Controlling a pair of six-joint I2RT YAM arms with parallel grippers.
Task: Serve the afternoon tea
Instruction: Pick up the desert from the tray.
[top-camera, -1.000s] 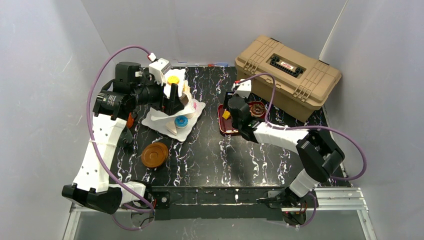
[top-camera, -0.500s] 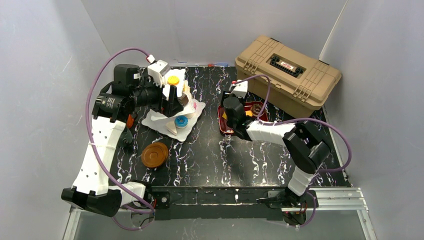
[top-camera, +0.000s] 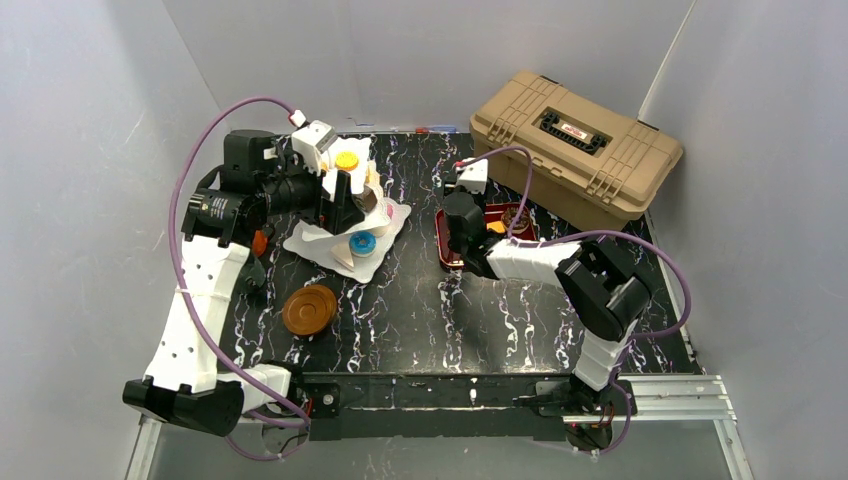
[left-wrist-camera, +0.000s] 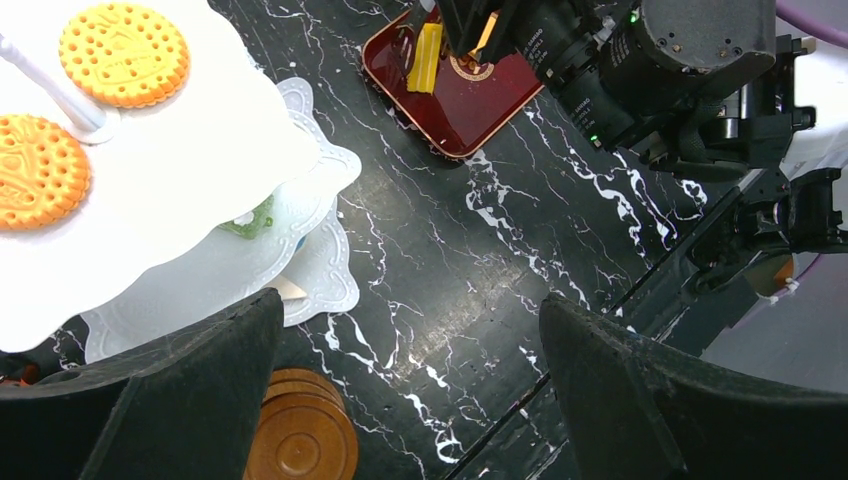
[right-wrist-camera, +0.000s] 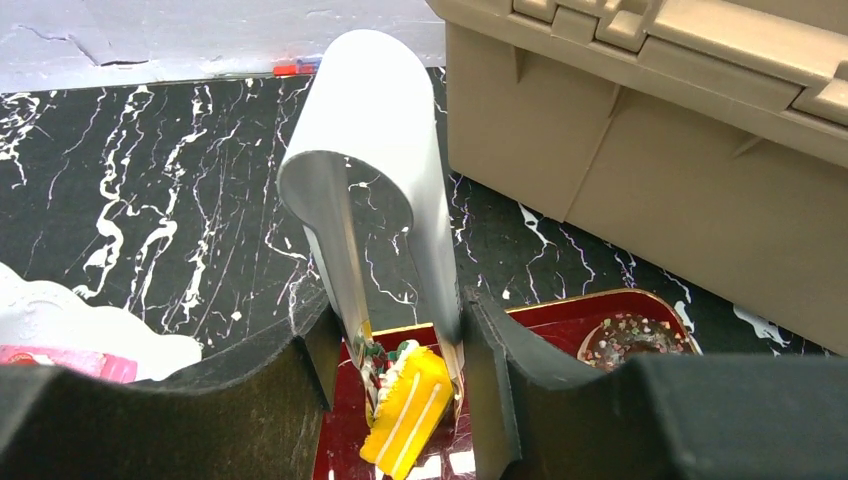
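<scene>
Overhead, the left gripper (top-camera: 348, 205) hangs above the white tiered stand (top-camera: 312, 243), and the right gripper (top-camera: 458, 218) is over the red tray (top-camera: 446, 262). From the left wrist, the left jaws gape wide — orange biscuits (left-wrist-camera: 122, 40) lie on a stand plate. From the right wrist, the fingers (right-wrist-camera: 500, 380) squeeze metal tongs (right-wrist-camera: 375, 170) — their tips pinch a yellow cake slice (right-wrist-camera: 410, 415) over the tray.
</scene>
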